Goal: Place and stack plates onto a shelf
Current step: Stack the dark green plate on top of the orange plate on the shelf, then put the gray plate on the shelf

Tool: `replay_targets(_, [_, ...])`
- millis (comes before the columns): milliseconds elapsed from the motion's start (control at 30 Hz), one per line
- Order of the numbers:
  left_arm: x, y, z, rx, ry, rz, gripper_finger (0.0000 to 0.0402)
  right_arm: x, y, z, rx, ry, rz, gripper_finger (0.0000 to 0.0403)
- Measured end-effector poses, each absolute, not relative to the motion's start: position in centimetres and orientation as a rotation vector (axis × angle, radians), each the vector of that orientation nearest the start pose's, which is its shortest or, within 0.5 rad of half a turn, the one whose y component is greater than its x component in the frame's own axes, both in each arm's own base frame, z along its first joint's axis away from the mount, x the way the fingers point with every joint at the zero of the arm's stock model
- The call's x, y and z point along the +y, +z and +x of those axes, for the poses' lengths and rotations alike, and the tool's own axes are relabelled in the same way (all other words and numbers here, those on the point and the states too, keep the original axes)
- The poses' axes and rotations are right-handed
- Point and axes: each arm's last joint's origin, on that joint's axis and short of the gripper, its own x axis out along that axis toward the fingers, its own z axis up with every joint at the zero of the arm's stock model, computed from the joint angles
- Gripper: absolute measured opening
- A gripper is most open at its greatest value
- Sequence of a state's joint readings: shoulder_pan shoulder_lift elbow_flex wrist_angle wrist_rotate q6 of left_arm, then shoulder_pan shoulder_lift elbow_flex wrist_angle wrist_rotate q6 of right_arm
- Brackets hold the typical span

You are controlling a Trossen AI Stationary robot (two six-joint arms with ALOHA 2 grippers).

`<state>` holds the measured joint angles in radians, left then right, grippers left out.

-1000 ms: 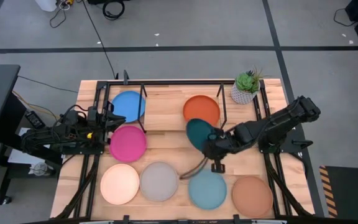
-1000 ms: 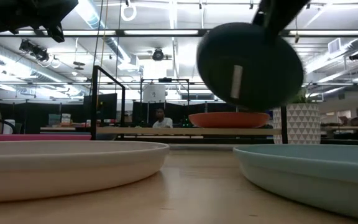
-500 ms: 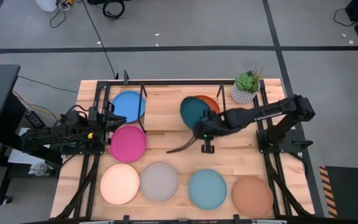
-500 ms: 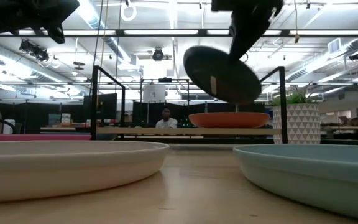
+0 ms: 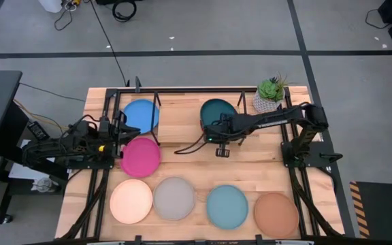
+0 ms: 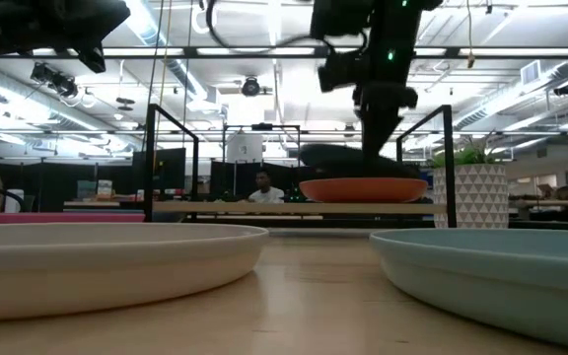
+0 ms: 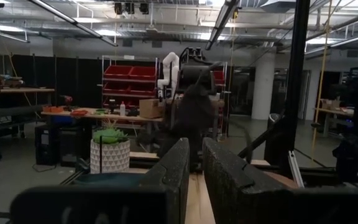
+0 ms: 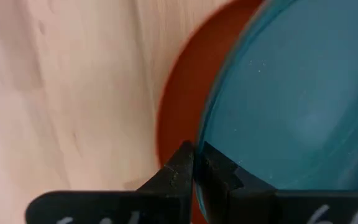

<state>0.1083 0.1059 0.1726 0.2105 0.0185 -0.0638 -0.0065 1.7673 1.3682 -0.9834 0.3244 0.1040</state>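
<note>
The dark teal plate (image 5: 218, 112) hangs nearly level just over the orange plate (image 5: 231, 129), which sits on the shelf (image 5: 182, 116); in the low view it is a dark disc (image 6: 348, 156) above the orange rim (image 6: 363, 187). My right gripper (image 5: 216, 129) is shut on it at its near rim. The blue plate (image 5: 140, 116) lies on the table just left of the shelf. On the table lie the magenta (image 5: 140, 156), cream (image 5: 131, 201), grey (image 5: 174, 198), light teal (image 5: 226, 206) and terracotta (image 5: 275, 214) plates. My left gripper (image 5: 119, 133) waits shut by the magenta plate. My right gripper pinches the dark teal plate's rim (image 8: 211, 158) on the side toward the table's near edge, one finger (image 8: 182, 163) on either face. The fingers come slanting down from the near side. The plate is about level over the orange plate (image 8: 179, 118); whether the two touch, I cannot tell.
A potted plant in a white pot (image 5: 269, 95) stands at the shelf's right end. Thin black shelf legs (image 6: 152, 163) rise at the left and right. A loose cable (image 5: 189, 146) trails from the right arm over the table's middle.
My right gripper has carried the dark teal plate from the table's middle toward the far edge and over the shelf. The plate has tipped from steeply tilted to nearly level and come down over the orange plate.
</note>
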Motion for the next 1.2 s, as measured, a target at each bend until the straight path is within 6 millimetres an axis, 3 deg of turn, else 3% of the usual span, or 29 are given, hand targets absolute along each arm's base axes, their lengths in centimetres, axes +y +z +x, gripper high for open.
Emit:
replay_targets(233, [0.9,23.4,9.0,-0.280,0.080,-0.046,0.0052,-1.3,22.6,33.7,1.388,-0.343,-0.130,0.0059])
replay_targets(500, [0.9,23.5,9.0,-0.286,0.071,-0.057,0.0052,-0.7,25.3,32.6,1.307,-0.354,-0.097,0.0080])
replay_targets(667, [0.0,24.1,9.1,-0.340,-0.129,-0.020,0.0052,1.4,27.3,32.3,1.187,-0.306,-0.100,0.0082])
replay_targets(867, [-0.5,24.0,9.9,-0.319,-0.119,0.019,0.0052,4.0,28.1,32.8,1.069,-0.248,-0.103,0.0082])
replay_targets(1033, [-1.0,25.5,10.9,-0.209,-0.127,0.009,0.0052,6.4,27.8,33.0,0.973,-0.194,-0.130,0.0082])
replay_targets(1200, [-1.4,26.7,12.4,-0.064,-0.102,0.008,0.0052,8.3,26.3,32.6,0.921,-0.182,-0.181,0.0082])
